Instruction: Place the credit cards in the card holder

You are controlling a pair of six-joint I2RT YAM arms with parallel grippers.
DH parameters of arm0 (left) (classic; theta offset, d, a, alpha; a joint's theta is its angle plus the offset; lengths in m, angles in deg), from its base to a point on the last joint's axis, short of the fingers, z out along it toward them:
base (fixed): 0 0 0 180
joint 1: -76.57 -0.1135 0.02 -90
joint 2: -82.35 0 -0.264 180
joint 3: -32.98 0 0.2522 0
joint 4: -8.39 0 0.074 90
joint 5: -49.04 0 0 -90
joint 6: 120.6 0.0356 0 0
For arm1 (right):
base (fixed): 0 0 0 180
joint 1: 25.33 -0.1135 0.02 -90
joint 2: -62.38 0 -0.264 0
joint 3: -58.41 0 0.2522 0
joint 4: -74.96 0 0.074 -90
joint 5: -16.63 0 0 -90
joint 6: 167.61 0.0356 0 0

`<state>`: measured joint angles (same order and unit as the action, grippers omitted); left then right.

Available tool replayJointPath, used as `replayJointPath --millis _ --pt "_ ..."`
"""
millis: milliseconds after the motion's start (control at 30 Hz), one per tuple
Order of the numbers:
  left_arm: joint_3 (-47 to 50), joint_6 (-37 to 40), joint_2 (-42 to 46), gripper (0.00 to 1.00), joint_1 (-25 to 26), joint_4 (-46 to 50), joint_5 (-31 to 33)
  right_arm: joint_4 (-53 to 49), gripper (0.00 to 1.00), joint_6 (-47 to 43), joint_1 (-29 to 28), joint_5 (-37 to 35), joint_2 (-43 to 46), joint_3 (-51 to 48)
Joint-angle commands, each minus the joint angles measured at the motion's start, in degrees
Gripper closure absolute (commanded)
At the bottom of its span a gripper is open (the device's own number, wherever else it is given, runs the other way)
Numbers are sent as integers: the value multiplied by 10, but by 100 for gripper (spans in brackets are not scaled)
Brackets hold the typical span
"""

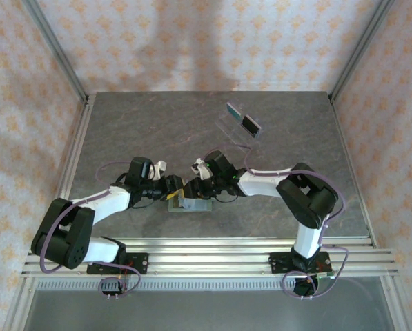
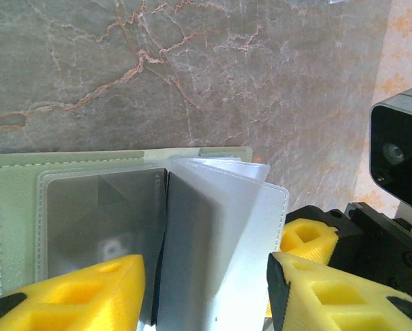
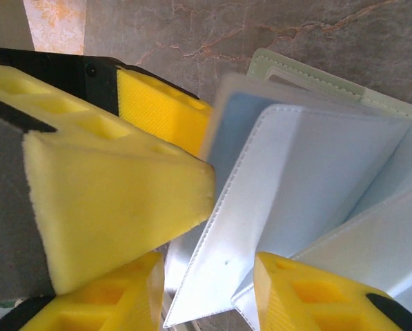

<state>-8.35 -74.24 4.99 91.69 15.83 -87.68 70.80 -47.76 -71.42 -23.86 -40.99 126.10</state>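
The sage-green card holder lies open near the table's front edge, left of centre, and both grippers meet over it. In the left wrist view the card holder shows a flat, empty grey pocket. A raised pocket leaf is empty too. My left gripper straddles that leaf, open. My right gripper has a white pocket leaf between its fingers, not gripped. A bluish pocket leaf shows behind that leaf. Two cards lean on the clear stand.
The clear stand is at the back right of the grey marble table, well away from the arms. The left gripper's yellow fingers crowd close beside the right gripper. Patterned walls and metal rails enclose the table.
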Motion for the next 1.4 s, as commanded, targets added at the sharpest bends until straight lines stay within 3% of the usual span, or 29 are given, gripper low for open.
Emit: replayJointPath --millis 0,200,300,600,800,933,1067,1133,1233,1300,1367 --pt "-9 19 -8 50 -3 11 -5 22 62 4 -2 -5 -3 -7" --pt "-14 29 -18 53 -3 22 2 12 72 1 -1 -12 -1 -7" --pt "-17 31 -26 62 -3 23 0 -33 74 -13 -2 -39 5 -2" --pt "-25 44 -17 70 -3 53 18 -168 77 -63 -1 -133 55 -6" --pt "-26 51 -24 81 -3 61 23 -214 77 -60 -1 -199 83 -16" --pt "-37 71 -31 89 -3 101 45 -232 64 -50 -1 -245 118 -19" --pt "-40 79 -24 94 -3 118 56 -232 63 -56 -1 -234 149 -6" --pt "-44 84 -21 93 -3 131 64 -227 61 -56 -1 -235 155 1" --pt "-53 97 -19 63 -3 164 90 -250 57 -86 -1 -269 159 32" --pt "-61 106 -15 58 -3 192 110 -293 54 -116 8 -315 161 67" --pt "-67 116 -2 55 -3 222 138 -314 51 -144 38 -302 163 93"
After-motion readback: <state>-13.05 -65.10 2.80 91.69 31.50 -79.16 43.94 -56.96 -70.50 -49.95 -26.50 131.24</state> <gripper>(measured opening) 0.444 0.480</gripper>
